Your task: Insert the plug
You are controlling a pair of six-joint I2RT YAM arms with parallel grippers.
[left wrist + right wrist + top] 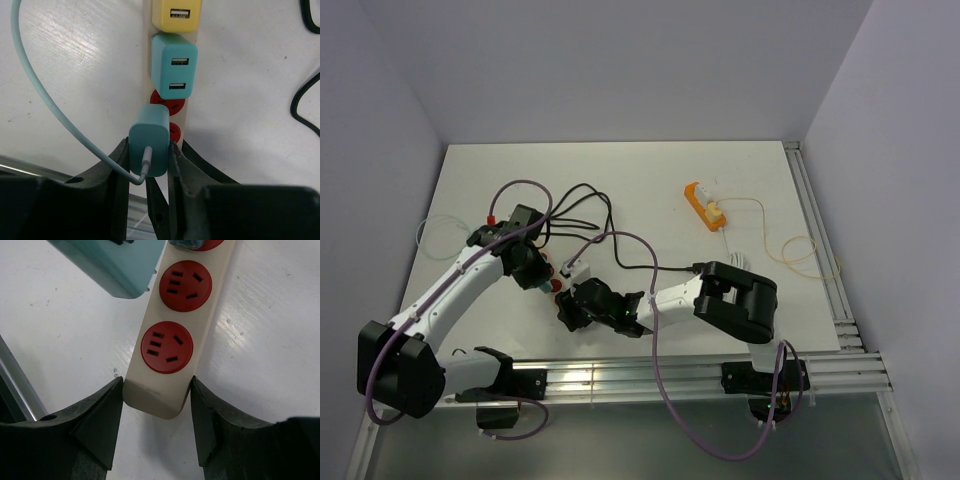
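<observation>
**Plug held at the strip, not yet in**

Our left fingers (114, 172) are clenched on the teal plug (149, 142), its pale cable (50, 110) trailing off to the side. Our right fingers (100, 410) grip the near end of the strip (155, 400) on both edges, pinning it to the bench (60, 340).

So pick-up and bracing look done. We judge the insertion itself is left: from the right wrist the plug hangs tilted above the strip's left edge, off the red sockets (167, 347), and we cannot see its pins.

Two sockets are free at this end. Further along sit a teal adapter (174, 60) and a yellow adapter (176, 15); the teal one is close to the plug and leaves little room. A black cable (302, 105) lies to one side, clear of the strip.
</observation>
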